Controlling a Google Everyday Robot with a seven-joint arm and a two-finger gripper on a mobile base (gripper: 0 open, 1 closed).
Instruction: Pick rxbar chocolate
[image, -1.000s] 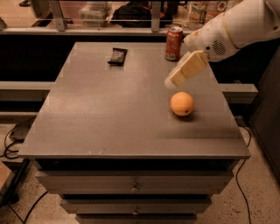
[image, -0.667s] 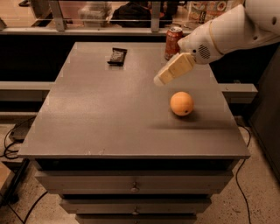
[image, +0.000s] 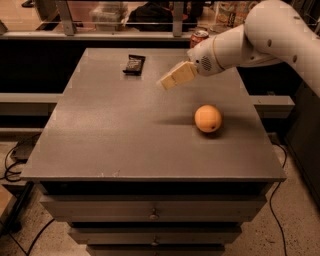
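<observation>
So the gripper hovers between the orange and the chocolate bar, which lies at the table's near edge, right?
No: the camera view shows the rxbar chocolate near the far edge of the table; the gripper does hover between it and the orange.

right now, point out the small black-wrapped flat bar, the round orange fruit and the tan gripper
small black-wrapped flat bar (image: 134, 64), camera view, middle of the wrapper
round orange fruit (image: 208, 118), camera view, centre of its front
tan gripper (image: 164, 84), camera view, its tip, above the table (image: 100, 150) right of the bar
</observation>
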